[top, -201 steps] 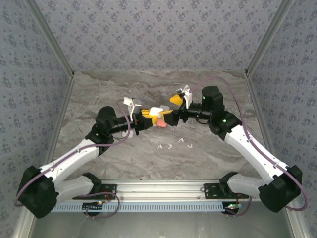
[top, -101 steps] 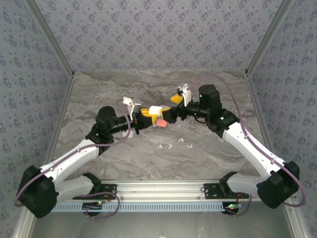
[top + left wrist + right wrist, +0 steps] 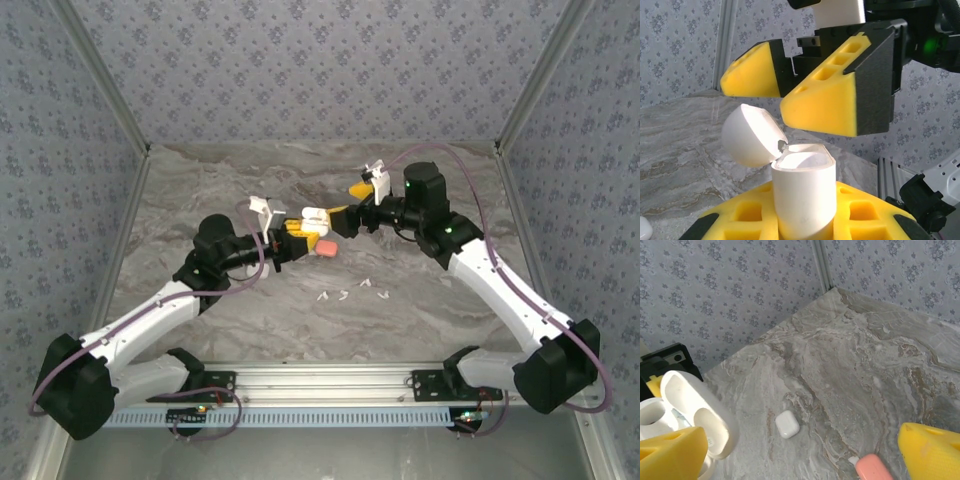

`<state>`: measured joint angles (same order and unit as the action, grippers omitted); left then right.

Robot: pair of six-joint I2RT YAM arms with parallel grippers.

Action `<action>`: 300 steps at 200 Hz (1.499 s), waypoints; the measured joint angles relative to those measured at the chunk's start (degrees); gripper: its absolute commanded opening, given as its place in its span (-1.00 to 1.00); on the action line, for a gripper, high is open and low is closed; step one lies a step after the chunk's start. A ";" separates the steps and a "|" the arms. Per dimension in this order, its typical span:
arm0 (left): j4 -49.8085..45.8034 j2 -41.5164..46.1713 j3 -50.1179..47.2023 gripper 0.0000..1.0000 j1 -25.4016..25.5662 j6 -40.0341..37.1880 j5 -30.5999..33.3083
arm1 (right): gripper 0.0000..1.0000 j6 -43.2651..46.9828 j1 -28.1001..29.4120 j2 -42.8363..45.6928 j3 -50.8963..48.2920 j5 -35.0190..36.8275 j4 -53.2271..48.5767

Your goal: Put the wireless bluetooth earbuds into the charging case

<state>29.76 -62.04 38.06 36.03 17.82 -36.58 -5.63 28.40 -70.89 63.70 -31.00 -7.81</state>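
My left gripper (image 3: 292,233) (image 3: 802,210) is shut on a white charging case (image 3: 314,216) (image 3: 802,192) and holds it upright above the table. The case's lid (image 3: 751,135) (image 3: 697,412) is flipped open. My right gripper (image 3: 346,204) (image 3: 800,460) hangs open just beyond and above the case, nothing between its yellow fingers (image 3: 832,102). Several tiny white earbuds (image 3: 343,295) lie loose on the marble table (image 3: 200,190), between the arm bases and the two grippers.
A pink case (image 3: 325,247) (image 3: 874,467) lies on the table below the grippers. A closed white case (image 3: 787,424) rests on the marble beside it. Patterned walls (image 3: 320,70) stand on three sides.
My right gripper has moved back from the held case, still wide open. The left arm and the case have stayed put.
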 measured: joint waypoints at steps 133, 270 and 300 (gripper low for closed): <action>-4.52 3.89 -2.10 -1.00 0.11 -3.87 5.35 | 0.66 -3.78 -7.02 4.70 -6.64 2.86 -11.04; -4.39 3.98 -2.56 -1.00 0.11 -3.87 7.41 | 0.01 -12.00 -1.75 -18.34 -14.49 13.33 -15.02; -4.46 3.98 -2.67 -1.00 0.11 -3.87 7.72 | -0.12 -12.22 -1.11 -20.68 -14.47 14.23 -14.97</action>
<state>25.30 -58.06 35.40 36.14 13.96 -28.86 -17.85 27.29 -91.57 49.23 -16.78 -22.79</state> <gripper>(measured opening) 0.191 0.461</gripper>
